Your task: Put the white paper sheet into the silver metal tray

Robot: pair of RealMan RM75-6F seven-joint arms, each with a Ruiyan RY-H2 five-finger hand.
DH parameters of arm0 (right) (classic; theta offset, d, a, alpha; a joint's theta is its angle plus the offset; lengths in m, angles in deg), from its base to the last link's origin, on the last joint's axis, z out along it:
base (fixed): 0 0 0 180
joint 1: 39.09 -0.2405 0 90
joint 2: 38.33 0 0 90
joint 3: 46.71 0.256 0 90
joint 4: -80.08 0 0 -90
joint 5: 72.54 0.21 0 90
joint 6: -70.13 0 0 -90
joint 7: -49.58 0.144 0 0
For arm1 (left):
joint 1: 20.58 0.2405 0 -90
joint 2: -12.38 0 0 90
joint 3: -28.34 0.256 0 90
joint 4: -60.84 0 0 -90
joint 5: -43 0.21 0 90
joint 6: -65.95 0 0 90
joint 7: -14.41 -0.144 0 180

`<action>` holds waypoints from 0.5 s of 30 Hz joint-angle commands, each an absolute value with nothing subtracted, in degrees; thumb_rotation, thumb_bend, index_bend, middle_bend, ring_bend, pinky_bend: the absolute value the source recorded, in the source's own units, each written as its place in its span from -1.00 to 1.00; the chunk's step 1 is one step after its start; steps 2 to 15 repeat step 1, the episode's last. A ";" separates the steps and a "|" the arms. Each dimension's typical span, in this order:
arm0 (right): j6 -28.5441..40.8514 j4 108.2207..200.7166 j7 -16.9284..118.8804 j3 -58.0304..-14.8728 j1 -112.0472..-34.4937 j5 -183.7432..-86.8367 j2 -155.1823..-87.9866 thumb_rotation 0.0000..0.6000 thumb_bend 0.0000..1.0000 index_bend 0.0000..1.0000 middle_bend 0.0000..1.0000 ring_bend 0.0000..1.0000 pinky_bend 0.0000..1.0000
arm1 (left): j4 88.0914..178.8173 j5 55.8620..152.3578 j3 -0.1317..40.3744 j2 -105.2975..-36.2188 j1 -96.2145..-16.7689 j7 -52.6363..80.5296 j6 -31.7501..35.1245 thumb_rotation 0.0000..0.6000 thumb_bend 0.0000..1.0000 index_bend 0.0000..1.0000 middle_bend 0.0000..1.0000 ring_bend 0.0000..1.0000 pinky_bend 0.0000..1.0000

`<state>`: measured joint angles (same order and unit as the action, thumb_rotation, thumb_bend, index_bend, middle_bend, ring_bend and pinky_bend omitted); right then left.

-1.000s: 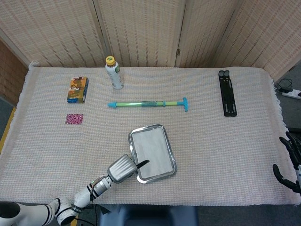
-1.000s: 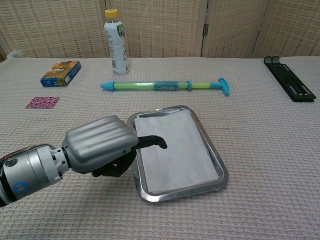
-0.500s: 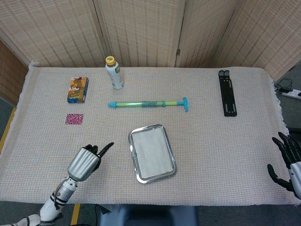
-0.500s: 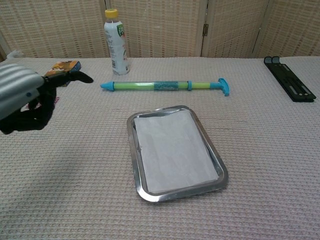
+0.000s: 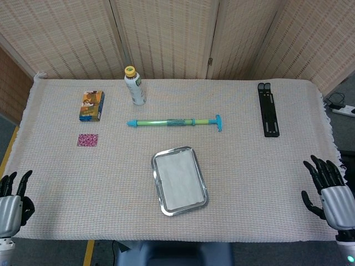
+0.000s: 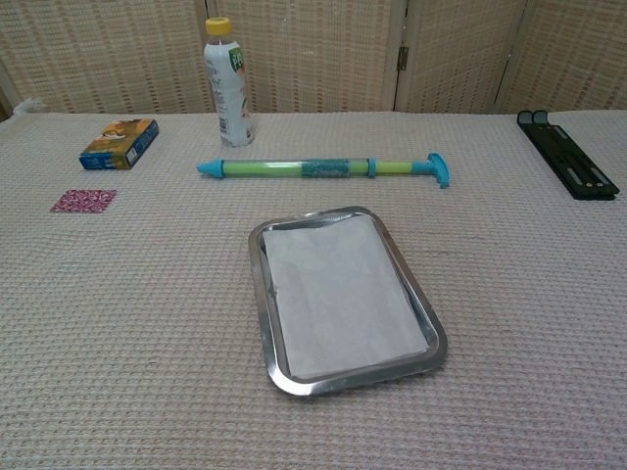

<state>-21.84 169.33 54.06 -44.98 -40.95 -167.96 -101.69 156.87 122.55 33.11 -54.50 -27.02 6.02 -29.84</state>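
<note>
The white paper sheet (image 5: 179,179) (image 6: 340,292) lies flat inside the silver metal tray (image 5: 161,206) (image 6: 258,304) near the table's front middle. My left hand (image 5: 11,203) is at the front left edge of the table, fingers spread, holding nothing. At the front right edge my right hand (image 5: 329,193) is likewise spread and holds nothing. Both hands are far from the tray. The chest view shows neither hand.
A green and blue pump tube (image 5: 175,122) lies behind the tray. A bottle (image 5: 135,86) stands at the back, with a small box (image 5: 91,105) and a pink patch (image 5: 87,140) to the left. A black stand (image 5: 268,109) lies at the back right.
My left hand has pulled away from the tray to the front left table edge, out of the chest view. My right hand has come down a little at the front right.
</note>
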 commanded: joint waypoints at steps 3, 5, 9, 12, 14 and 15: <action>-20.89 169.74 51.69 -45.20 -41.43 -168.13 -103.01 1.00 0.01 -1.00 -1.00 -1.00 -1.00 | 157.90 123.23 32.94 -52.95 -26.05 7.21 -29.16 1.00 -0.44 -0.76 -0.82 -1.00 -0.98; -20.89 169.74 51.69 -45.20 -41.43 -168.13 -103.01 1.00 0.01 -1.00 -1.00 -1.00 -1.00 | 157.90 123.23 32.94 -52.95 -26.05 7.21 -29.16 1.00 -0.44 -0.76 -0.82 -1.00 -0.98; -20.89 169.74 51.69 -45.20 -41.43 -168.13 -103.01 1.00 0.01 -1.00 -1.00 -1.00 -1.00 | 157.90 123.23 32.94 -52.95 -26.05 7.21 -29.16 1.00 -0.44 -0.76 -0.82 -1.00 -0.98; -20.89 169.74 51.69 -45.20 -41.43 -168.13 -103.01 1.00 0.01 -1.00 -1.00 -1.00 -1.00 | 157.90 123.23 32.94 -52.95 -26.05 7.21 -29.16 1.00 -0.44 -0.76 -0.82 -1.00 -0.98; -20.89 169.74 51.69 -45.20 -41.43 -168.13 -103.01 1.00 0.01 -1.00 -1.00 -1.00 -1.00 | 157.90 123.23 32.94 -52.95 -26.05 7.21 -29.16 1.00 -0.44 -0.76 -0.82 -1.00 -0.98; -20.89 169.74 51.69 -45.20 -41.43 -168.13 -103.01 1.00 0.01 -1.00 -1.00 -1.00 -1.00 | 157.90 123.23 32.94 -52.95 -26.05 7.21 -29.16 1.00 -0.44 -0.76 -0.82 -1.00 -0.98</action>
